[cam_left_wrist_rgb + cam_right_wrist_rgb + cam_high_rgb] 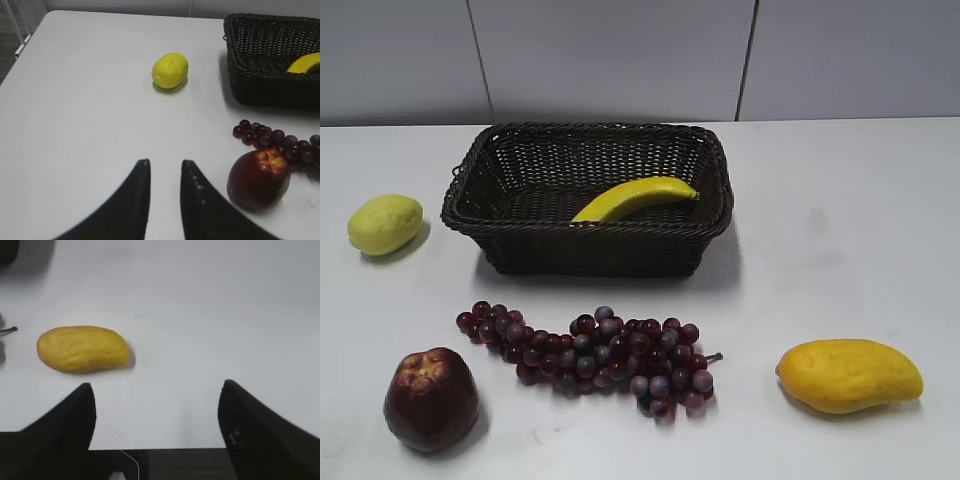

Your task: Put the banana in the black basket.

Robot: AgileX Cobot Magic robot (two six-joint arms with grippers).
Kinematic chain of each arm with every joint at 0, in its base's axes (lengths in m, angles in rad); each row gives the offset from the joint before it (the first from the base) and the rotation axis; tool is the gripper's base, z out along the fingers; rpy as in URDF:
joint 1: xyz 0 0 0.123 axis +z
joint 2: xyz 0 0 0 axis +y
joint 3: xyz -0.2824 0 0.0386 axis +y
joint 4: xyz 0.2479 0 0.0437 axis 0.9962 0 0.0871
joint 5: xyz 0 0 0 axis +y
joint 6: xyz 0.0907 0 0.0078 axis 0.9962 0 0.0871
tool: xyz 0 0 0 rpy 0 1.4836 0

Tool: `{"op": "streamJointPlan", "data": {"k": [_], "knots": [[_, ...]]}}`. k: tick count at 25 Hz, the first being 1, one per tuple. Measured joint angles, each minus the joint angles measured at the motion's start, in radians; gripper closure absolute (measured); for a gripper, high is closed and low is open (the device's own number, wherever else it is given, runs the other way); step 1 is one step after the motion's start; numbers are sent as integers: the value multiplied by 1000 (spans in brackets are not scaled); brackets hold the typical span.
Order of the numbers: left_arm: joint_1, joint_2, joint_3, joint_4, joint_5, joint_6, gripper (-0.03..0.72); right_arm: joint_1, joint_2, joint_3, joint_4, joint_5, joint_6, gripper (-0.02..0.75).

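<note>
The banana (634, 198) lies inside the black basket (480, 175), leaning against its front right wall; a piece of it also shows in the left wrist view (306, 64) inside the basket (260, 85). No gripper shows in the exterior view. My left gripper (163, 163) is empty with a narrow gap between its fingers, over bare table near the table's front left. My right gripper (157, 387) is wide open and empty above the table's front edge, right of the mango (82, 348).
A lemon (385, 223) lies left of the basket. A bunch of dark grapes (590, 358) lies in front of it. A dark red apple (431, 399) sits front left, a mango (848, 374) front right. A grey wall stands behind the table.
</note>
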Motion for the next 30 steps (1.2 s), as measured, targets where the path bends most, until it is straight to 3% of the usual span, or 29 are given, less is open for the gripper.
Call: {"op": "streamJointPlan", "data": {"k": [11, 22, 30], "knots": [[0, 0, 0, 0, 0, 0, 484, -175, -303, 105, 117, 49, -179, 137], [0, 0, 0, 0, 0, 0, 484, -181, -491, 212, 122, -31, -210, 145], [0, 0, 0, 0, 0, 0, 484, -182, -497, 216, 123, -44, -211, 146]]}}
